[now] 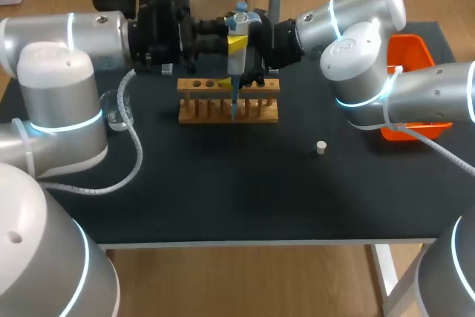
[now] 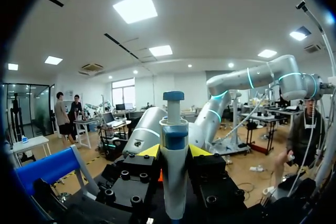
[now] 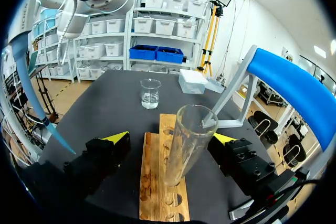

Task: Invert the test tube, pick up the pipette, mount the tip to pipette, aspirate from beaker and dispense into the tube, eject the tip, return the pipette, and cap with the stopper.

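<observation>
**White-and-blue plastic pipette (image 2: pixel 174 182) held over slotted wooden rack (image 1: pixel 200 113)**

Left gripper (image 2: pixel 174 151) clamps the pipette from both sides, and its pale blue tip (image 1: pixel 234 105) points down at the rack. Right gripper (image 3: pixel 171 138) stands wide open, with a clear glass test tube (image 3: pixel 188 145) between its fingers, standing in the rack.

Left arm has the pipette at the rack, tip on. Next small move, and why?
Probably slide the pipette in the left gripper sideways until its tip is over the mouth of the tube. The tube stands mouth-up in the rack between the right gripper's open fingers, but the tip hangs beside that gripper, not above the tube. I cannot tell whether the tip holds liquid.
</observation>
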`<control>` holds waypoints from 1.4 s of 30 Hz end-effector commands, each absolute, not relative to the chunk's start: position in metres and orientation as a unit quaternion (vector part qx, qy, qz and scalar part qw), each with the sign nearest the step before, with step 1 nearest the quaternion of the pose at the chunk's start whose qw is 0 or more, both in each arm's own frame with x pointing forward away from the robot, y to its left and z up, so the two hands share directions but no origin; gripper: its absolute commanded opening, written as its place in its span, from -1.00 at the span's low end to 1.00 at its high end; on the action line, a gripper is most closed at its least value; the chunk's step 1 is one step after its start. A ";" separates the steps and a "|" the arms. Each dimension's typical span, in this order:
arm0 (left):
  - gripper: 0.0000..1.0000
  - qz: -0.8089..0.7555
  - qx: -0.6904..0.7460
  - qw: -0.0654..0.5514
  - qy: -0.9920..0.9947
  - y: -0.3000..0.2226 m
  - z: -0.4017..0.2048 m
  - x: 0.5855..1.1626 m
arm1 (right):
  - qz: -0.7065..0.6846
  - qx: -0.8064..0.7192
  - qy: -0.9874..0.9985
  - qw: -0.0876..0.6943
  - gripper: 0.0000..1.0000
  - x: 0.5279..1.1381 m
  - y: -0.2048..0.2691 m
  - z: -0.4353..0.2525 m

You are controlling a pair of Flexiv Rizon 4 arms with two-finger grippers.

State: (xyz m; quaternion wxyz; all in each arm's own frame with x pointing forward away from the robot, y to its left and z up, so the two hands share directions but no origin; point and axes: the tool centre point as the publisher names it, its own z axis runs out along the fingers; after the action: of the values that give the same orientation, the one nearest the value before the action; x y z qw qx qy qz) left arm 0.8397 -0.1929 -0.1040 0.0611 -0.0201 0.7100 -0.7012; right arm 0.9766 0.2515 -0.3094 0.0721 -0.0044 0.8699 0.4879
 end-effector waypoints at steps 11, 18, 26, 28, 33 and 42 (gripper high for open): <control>-1.00 -0.702 -0.015 0.056 0.710 -0.194 -0.105 0.841 | 0.487 -0.004 0.870 0.072 1.00 0.977 0.247 -0.306; -1.00 -0.702 -0.015 0.056 0.710 -0.194 -0.105 0.841 | 0.493 0.000 0.867 0.075 1.00 0.975 0.232 -0.300; -1.00 -0.702 -0.015 0.056 0.710 -0.194 -0.105 0.841 | 0.502 0.001 0.861 0.080 1.00 0.971 0.209 -0.291; -1.00 -0.702 -0.015 0.056 0.710 -0.194 -0.105 0.841 | 0.504 0.001 0.860 0.083 1.00 0.970 0.202 -0.289; -1.00 -0.702 -0.015 0.056 0.710 -0.194 -0.105 0.841 | 0.518 0.002 0.851 0.089 1.00 0.966 0.185 -0.279; -1.00 -0.702 -0.015 0.056 0.710 -0.194 -0.105 0.841 | 0.554 0.009 0.828 0.088 1.00 0.946 0.153 -0.254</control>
State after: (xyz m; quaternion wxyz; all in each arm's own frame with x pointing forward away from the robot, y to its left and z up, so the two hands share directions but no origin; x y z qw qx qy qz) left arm 0.8404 -0.1934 -0.1046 0.0556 -0.0155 0.7112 -0.7007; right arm 0.9605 0.1761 -0.2668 0.0847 0.0079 0.8365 0.5414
